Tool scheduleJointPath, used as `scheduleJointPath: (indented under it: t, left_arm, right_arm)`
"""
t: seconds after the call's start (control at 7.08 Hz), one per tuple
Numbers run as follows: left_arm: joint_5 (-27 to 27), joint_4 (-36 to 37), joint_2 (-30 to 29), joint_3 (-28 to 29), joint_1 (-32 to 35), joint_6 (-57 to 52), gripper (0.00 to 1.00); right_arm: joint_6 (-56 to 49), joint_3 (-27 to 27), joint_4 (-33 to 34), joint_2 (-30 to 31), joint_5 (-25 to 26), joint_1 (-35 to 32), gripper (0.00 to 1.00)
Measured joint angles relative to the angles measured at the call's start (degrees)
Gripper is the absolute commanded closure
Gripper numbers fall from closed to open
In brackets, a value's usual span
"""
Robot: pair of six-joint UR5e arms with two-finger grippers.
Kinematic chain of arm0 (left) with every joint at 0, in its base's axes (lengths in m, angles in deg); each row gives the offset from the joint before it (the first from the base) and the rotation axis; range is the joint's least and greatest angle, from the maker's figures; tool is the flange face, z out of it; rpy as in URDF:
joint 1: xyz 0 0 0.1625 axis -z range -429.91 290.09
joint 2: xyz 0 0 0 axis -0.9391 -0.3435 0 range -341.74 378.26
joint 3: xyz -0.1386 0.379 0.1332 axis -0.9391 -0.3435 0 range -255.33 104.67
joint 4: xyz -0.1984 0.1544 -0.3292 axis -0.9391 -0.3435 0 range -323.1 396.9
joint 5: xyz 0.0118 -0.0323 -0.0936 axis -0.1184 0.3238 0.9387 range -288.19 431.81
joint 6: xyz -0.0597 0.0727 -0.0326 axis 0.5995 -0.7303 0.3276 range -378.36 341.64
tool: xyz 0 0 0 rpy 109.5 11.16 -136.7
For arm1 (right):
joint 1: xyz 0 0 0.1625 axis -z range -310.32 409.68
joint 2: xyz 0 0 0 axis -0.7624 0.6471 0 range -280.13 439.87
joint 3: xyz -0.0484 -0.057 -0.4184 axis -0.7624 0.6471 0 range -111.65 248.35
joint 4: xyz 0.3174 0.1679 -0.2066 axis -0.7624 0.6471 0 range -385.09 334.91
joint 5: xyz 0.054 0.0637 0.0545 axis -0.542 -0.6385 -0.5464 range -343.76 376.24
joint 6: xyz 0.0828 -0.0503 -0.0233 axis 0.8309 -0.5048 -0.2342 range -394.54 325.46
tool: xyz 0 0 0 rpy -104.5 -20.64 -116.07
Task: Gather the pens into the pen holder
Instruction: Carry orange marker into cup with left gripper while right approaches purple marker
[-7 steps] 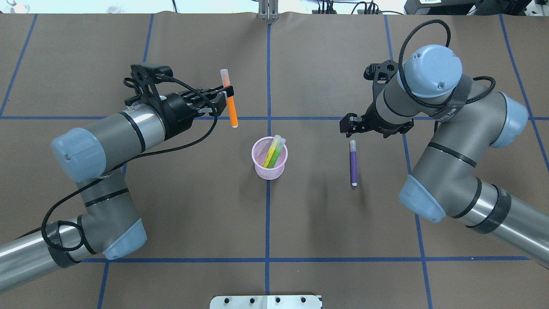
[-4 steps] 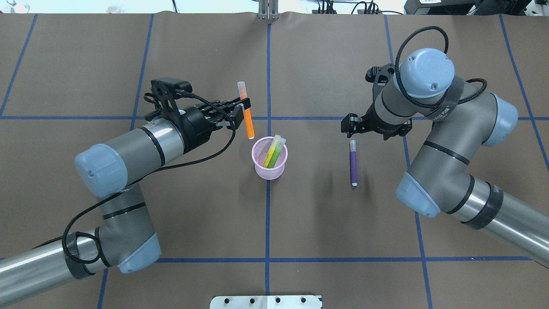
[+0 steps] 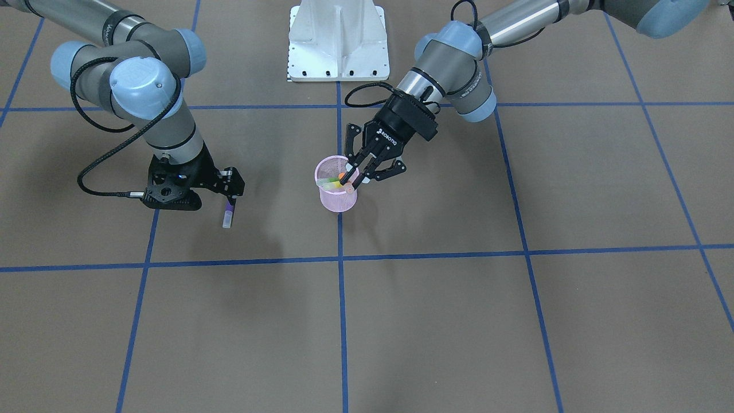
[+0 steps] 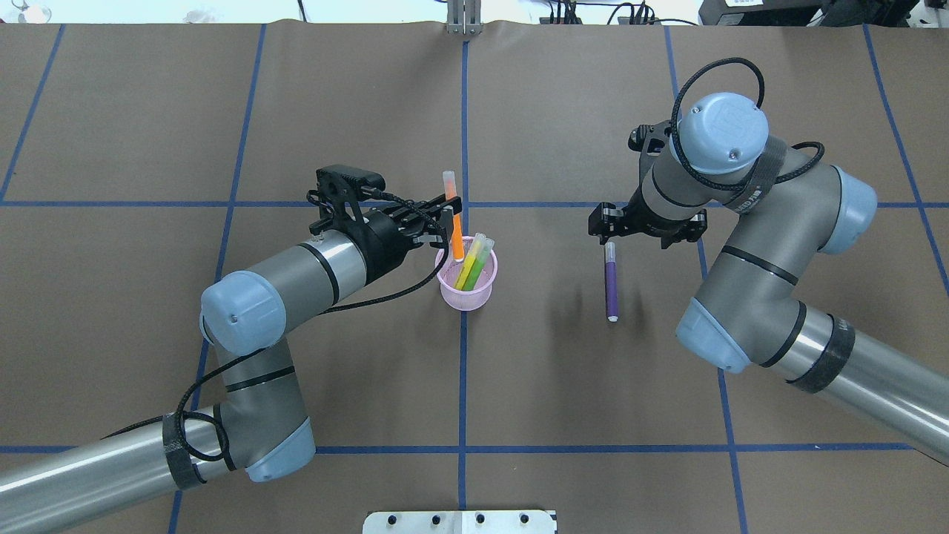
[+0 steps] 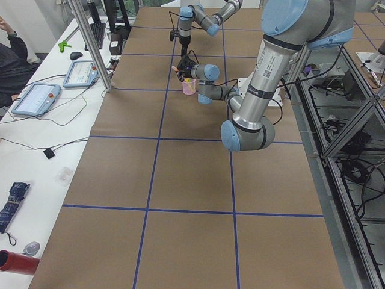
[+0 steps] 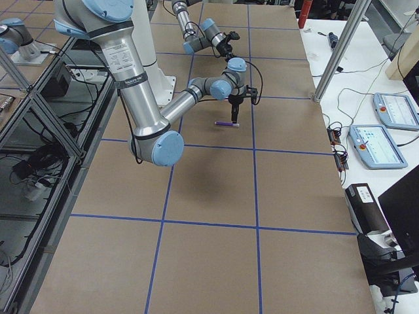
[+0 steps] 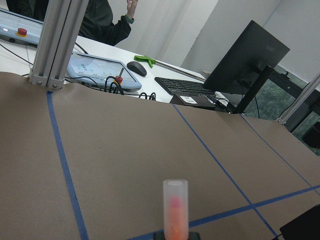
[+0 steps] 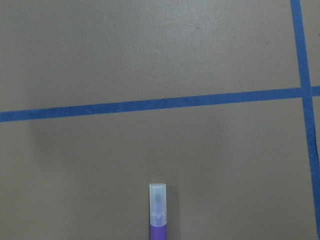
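- Left gripper (image 4: 449, 211) is clamped on the orange pen (image 4: 457, 241), pinching it a little below its pale cap, with the cap uppermost and the coloured end angled down
- That lower end sits at the mouth of the pen holder (image 4: 465, 298), on the rim's side nearest the gripper; the front-facing view shows orange just inside the rim, though I cannot tell how deep it goes
- Step in hand, as I judge it: putting the third pen into the cup
- The next move calls for easing the pen a touch further over the opening, then parting the fingers so it slides down beside the others without catching the rim or tipping the light cup
- The pen holder is pink wire mesh, see-through and upright, standing on the blue tape line down the middle of the table (image 4: 519, 386)
- Inside it, the yellow pen (image 4: 469, 268) and the green pen (image 4: 480, 267) lean side by side, their caps poking over the rim
- Right gripper (image 4: 643, 224) hangs above the capped end of the purple pen (image 4: 611, 285); its jaws look spread and it holds nothing
- The purple pen lies flat on the table, well apart from the holder on the robot's right, and is the last to collect
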Motion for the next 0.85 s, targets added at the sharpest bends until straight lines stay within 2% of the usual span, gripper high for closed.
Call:
scheduleJointPath:
  t: [0.42,0.85]
  left_arm:
    - [-0.1,-0.1,-0.2,-0.2,-0.4,0.2,0.00]
    - [0.5,0.3,-0.4,-3.4,-0.1,0.6,0.00]
  right_arm:
    - [0.0,2.0,0.0,-1.4,-0.1,0.5,0.00]
    - [-0.1,3.9,0.0,-2.0,-0.9,1.2,0.02]
